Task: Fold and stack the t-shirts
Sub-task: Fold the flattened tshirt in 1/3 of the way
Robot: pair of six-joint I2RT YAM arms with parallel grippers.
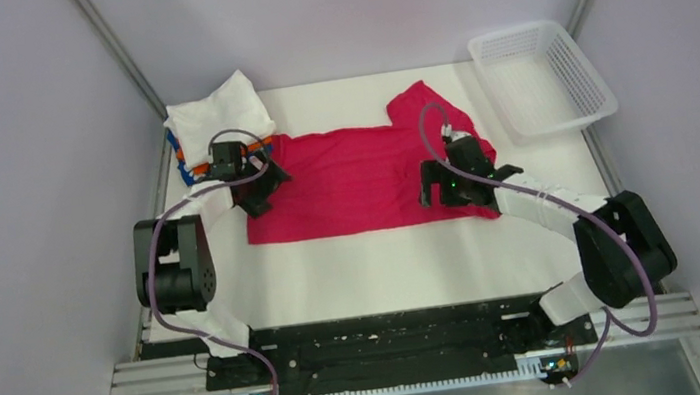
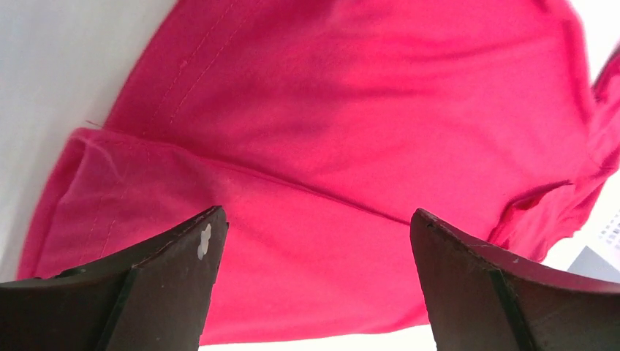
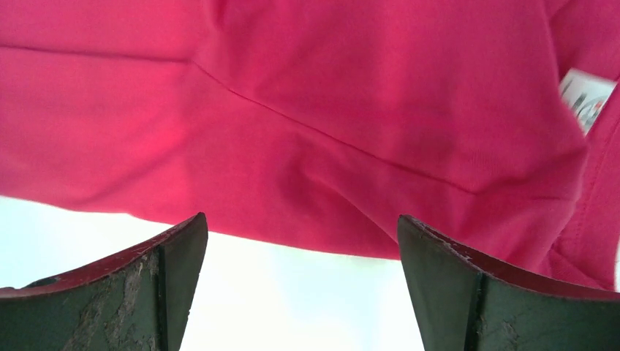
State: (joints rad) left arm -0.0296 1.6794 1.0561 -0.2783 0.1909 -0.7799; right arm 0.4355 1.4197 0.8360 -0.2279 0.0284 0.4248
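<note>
A crimson-pink t-shirt (image 1: 354, 179) lies spread across the middle of the white table, one sleeve (image 1: 420, 103) pointing to the back. A small white neck tag (image 3: 585, 99) shows at its right end. My left gripper (image 1: 257, 197) hovers open over the shirt's left edge; pink cloth (image 2: 314, 256) fills the space under its wide jaws. My right gripper (image 1: 435, 187) stands open over the shirt's near right edge (image 3: 292, 227), nothing between its fingers. A stack of folded t-shirts (image 1: 215, 118), white on top with orange and blue edges showing, sits at the back left.
A white plastic mesh basket (image 1: 541, 78) stands at the back right corner. Grey walls close in the table on both sides. Bare white table surface (image 1: 384, 264) lies between the shirt and the arm bases.
</note>
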